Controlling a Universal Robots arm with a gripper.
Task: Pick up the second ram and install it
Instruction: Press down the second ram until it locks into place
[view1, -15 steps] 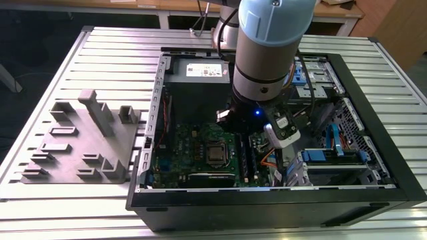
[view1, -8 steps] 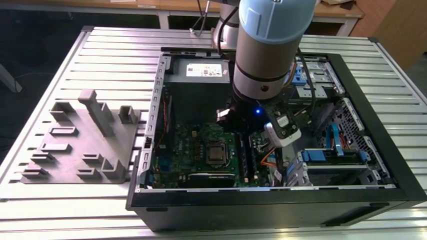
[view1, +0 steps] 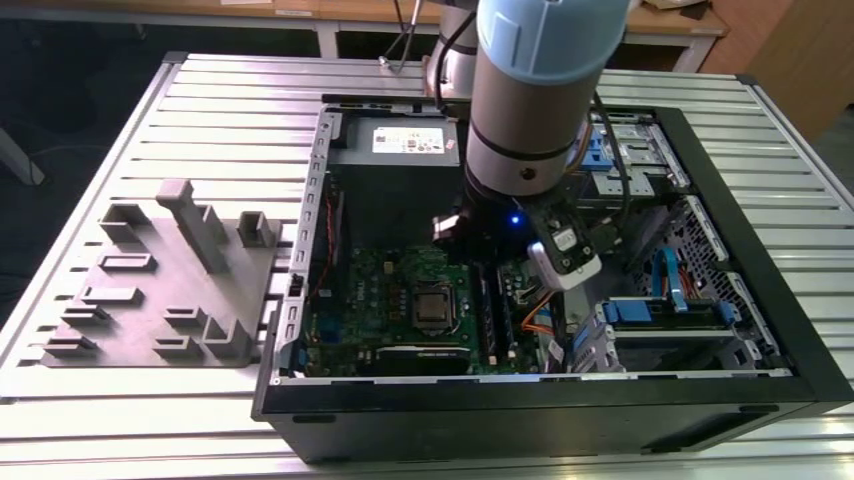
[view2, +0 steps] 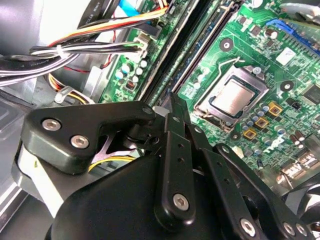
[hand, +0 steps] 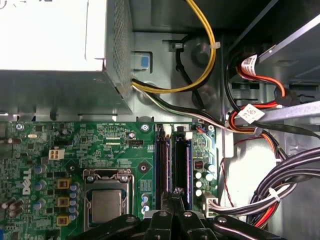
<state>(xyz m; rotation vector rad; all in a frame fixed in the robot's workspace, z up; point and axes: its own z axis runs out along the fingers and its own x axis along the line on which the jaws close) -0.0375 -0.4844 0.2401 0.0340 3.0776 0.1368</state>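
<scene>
Case: We see an open black computer case (view1: 767, 330) lying on a slatted metal table (view1: 120, 420).
In the case: It holds the green motherboard (view1: 387, 290) with its processor socket (view1: 431, 308), a grey power supply (view1: 400, 140) at the far end, and drive bays with blue latches (view1: 661, 310) on the exterior view's right. Bundles of cables (hand: 280, 175) run beside the board.
Beside the case: On the exterior view's left stands a grey moulded holder (view1: 160, 290) with upright posts and pockets.
Arm: The arm reaches down into the case, over the board's memory area.
Pincer: In both wrist views the gripper (hand: 175, 192) (view2: 172, 100) has its thin fingertips pressed together, and we see nothing pinched between them.
Memory sockets: Two long black sockets (hand: 165, 165) run side by side next to the processor socket.
The second ram: We read the narrow dark blue-green strip (view2: 192, 45) between the black socket rails as the stick standing on edge. We cannot tell how deep it sits.
Ram and pincer: The strip's near end lies right at the closed fingertips. We cannot tell whether they touch.
</scene>
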